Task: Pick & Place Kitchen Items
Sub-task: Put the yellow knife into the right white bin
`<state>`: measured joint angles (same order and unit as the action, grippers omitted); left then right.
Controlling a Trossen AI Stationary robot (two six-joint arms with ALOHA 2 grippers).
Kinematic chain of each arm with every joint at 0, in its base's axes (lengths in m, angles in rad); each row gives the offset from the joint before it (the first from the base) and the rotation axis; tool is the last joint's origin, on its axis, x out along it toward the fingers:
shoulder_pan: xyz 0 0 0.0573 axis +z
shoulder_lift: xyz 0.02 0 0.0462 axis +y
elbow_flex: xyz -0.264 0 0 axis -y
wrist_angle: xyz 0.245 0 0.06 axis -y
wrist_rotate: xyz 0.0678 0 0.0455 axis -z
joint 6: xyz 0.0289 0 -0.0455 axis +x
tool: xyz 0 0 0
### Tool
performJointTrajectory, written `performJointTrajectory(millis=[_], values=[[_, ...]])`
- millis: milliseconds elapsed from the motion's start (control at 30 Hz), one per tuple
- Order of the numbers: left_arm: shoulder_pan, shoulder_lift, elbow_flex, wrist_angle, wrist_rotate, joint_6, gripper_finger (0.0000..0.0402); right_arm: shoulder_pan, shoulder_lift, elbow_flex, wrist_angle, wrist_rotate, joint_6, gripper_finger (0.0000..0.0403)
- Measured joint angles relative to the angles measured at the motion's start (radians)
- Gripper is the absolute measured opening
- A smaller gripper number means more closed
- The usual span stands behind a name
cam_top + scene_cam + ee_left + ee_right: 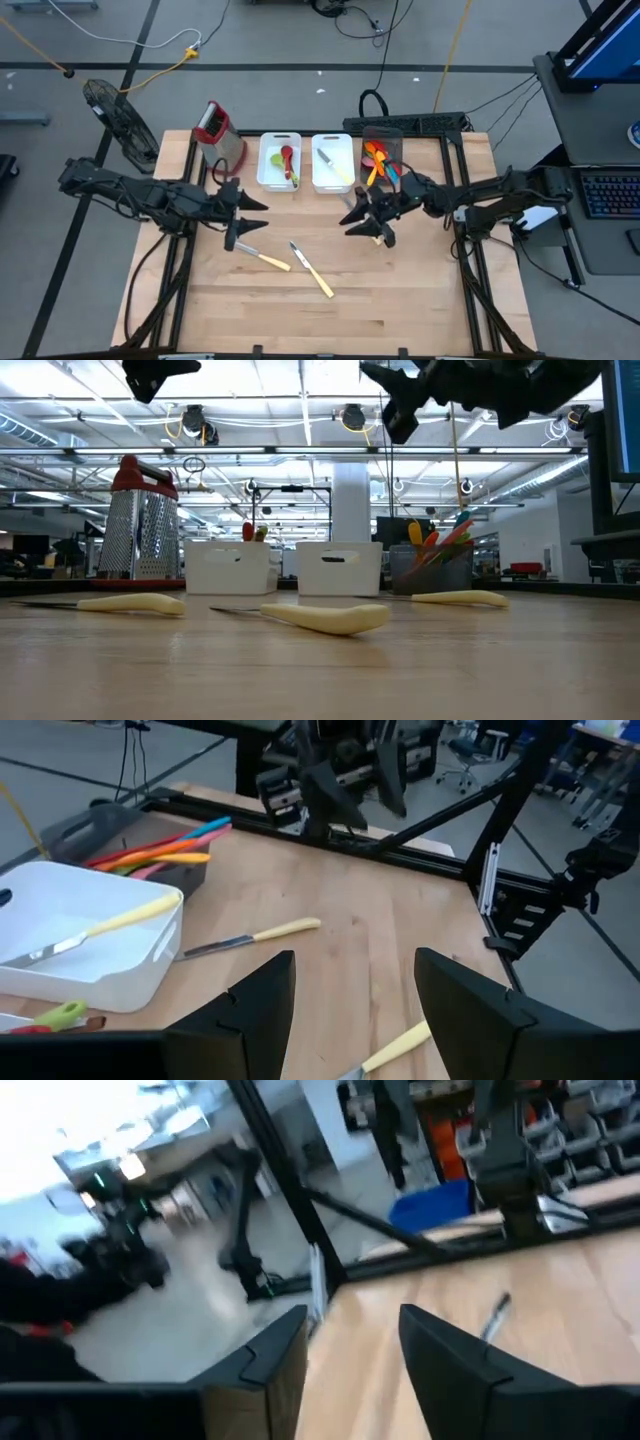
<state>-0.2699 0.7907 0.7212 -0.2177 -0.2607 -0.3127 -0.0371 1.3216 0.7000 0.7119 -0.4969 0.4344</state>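
Three yellow-handled utensils [330,617] lie on the counter [320,670], well below both arms' fingers [395,415], perhaps knives.

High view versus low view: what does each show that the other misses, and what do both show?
Only the high view shows what lies inside the bins: a green and a red utensil in the left white bin, a yellow-handled knife in the right white bin, plus both open grippers, left gripper and right gripper, whole.

Only the low view shows ceiling lights and the room behind.

Both show the box grater, the dark bin of colourful utensils, and yellow-handled knives lying loose on the table.
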Motion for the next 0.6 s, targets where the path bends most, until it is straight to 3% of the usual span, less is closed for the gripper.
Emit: performJointTrajectory(millis=[200,367,467,600], values=[[0.0,-0.033,0.0,-0.052,0.001,0.004,0.0212,0.044,0.0,0.153,-0.482,0.005,-0.195,0.0154],[0.0,-0.04,0.0,-0.085,0.001,0.004,0.0212,0.086,0.001,0.295,-0.952,0.124,-0.327,0.0156],[0.0,-0.04,0.0,-0.099,0.001,0.004,0.0212,0.103,0.001,0.351,-1.164,0.236,-0.331,0.0162],[0.0,-0.04,0.0,-0.1,0.001,0.029,0.0212,0.107,0.0,0.364,-1.301,0.345,-0.237,0.0173]])
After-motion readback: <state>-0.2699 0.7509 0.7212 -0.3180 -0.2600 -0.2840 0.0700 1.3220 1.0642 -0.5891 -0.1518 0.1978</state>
